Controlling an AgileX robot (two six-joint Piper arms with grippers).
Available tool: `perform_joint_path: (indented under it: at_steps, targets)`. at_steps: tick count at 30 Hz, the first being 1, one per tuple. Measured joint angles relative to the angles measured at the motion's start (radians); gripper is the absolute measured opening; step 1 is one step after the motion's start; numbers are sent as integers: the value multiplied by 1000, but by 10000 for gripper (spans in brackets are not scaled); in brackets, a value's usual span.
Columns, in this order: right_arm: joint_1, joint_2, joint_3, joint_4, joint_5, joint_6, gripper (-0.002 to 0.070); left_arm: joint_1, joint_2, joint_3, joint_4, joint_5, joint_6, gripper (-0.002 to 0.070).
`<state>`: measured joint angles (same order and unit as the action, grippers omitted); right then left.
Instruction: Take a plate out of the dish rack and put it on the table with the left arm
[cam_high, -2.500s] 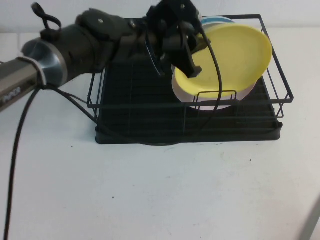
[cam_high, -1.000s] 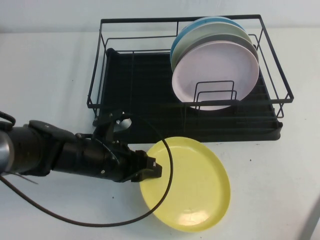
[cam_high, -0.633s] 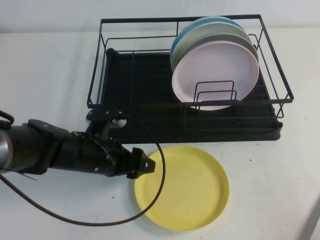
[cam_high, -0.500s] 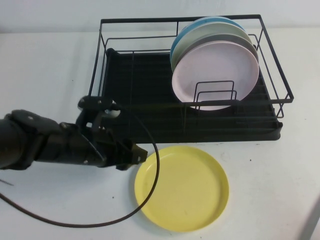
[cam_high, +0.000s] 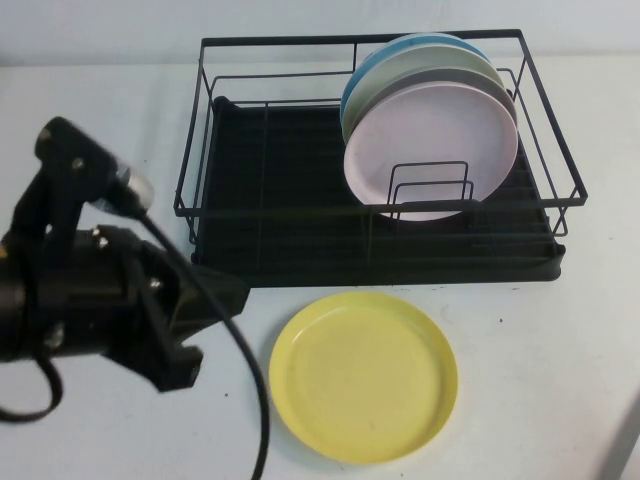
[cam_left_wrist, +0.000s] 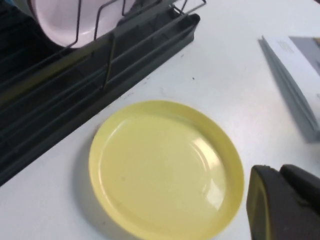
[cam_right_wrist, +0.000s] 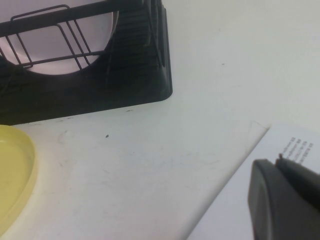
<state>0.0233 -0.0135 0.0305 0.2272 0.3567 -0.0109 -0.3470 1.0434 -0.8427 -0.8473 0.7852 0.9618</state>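
The yellow plate (cam_high: 363, 375) lies flat on the white table (cam_high: 540, 380), just in front of the black dish rack (cam_high: 380, 262). My left gripper (cam_high: 200, 335) is shut and empty, lifted off the table to the left of the plate and clear of it. In the left wrist view the plate (cam_left_wrist: 165, 167) lies beside the left gripper (cam_left_wrist: 275, 185), and the rack (cam_left_wrist: 75, 100) is behind it. My right gripper (cam_right_wrist: 277, 185) is shut and empty, low over a white sheet, far from the plate's edge (cam_right_wrist: 12, 175). It is out of the high view.
A pale pink plate (cam_high: 430, 150) and a light blue plate (cam_high: 375, 65) stand upright in the rack's right half. A printed sheet (cam_right_wrist: 290, 145) lies on the table at the right, and it also shows in the left wrist view (cam_left_wrist: 295, 75). The left arm's cable (cam_high: 235, 350) trails near the plate.
My left arm carried the yellow plate out of the rack, laid it flat on the table, let go, then drew back to the left and rose. The plate stays still.
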Motion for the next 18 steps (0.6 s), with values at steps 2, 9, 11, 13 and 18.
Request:
perform_joint_path:
  at_steps: [2, 9, 11, 13, 18]
  targets:
    - [0, 0, 0, 0, 0, 0, -18, 0, -55, 0, 80, 41, -20, 0]
    - [0, 0, 0, 0, 0, 0, -18, 0, -241, 0, 544, 335, -553, 0]
    - [0, 0, 0, 0, 0, 0, -18, 0, -292, 0, 651, 419, -741, 0]
    - [0, 0, 0, 0, 0, 0, -18, 0, -336, 7, 724, 443, -826, 0]
    - [0, 0, 0, 9, 0, 0, -18, 0, -489, 120, 847, 218, -883, 0]
